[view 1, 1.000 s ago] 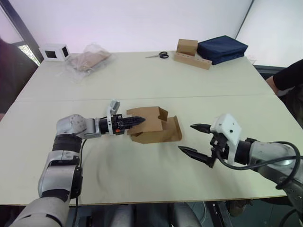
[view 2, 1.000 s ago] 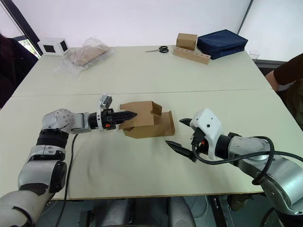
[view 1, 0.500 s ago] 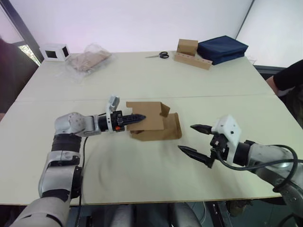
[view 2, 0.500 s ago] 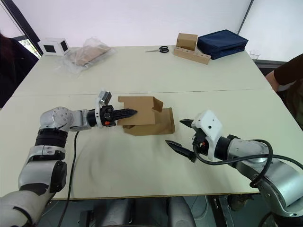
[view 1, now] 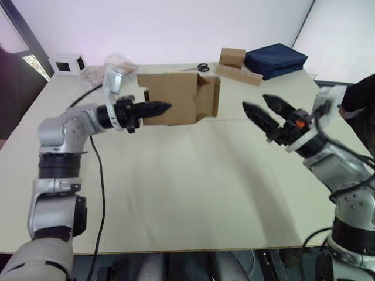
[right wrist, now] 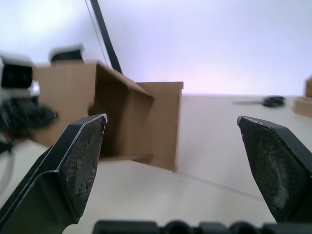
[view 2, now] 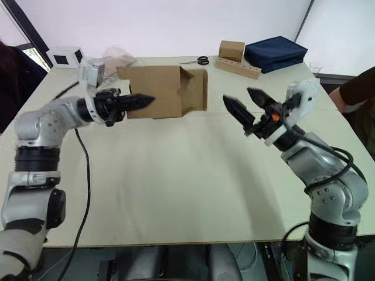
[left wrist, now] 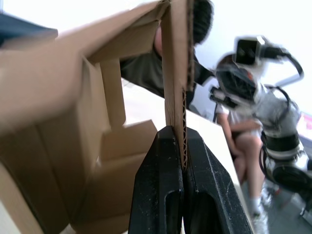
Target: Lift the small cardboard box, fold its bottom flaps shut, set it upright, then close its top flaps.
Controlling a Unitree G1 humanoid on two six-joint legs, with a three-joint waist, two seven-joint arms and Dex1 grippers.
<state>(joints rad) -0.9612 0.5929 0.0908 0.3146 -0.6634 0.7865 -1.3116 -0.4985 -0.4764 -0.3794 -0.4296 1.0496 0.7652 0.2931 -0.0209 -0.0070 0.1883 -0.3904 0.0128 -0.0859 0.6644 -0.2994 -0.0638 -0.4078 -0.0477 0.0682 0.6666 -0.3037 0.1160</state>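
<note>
The small cardboard box (view 1: 176,98) hangs in the air above the table's middle, lying sideways with an open end and a loose flap (view 1: 211,96) facing my right arm. My left gripper (view 1: 156,108) is shut on the box's near wall; in the left wrist view its fingers (left wrist: 161,180) pinch the corrugated edge (left wrist: 176,73). My right gripper (view 1: 262,111) is open, raised to box height a short way to the box's right and pointing at the open end. In the right wrist view the box (right wrist: 131,117) shows between the spread fingers (right wrist: 73,161). The top flaps cannot be told apart from the bottom ones.
At the table's far edge lie scissors (view 1: 199,68), a brown block on a holed wooden strip (view 1: 236,66) and a dark blue bag (view 1: 275,58). A white cube (view 1: 68,62) and a clear plastic bag (view 2: 114,57) sit far left. A person's arm (view 2: 351,88) is at the right.
My left gripper has lifted the box off the table and carried it up and away from me. The right gripper has risen to the same height, still open, now pointing at the box.
</note>
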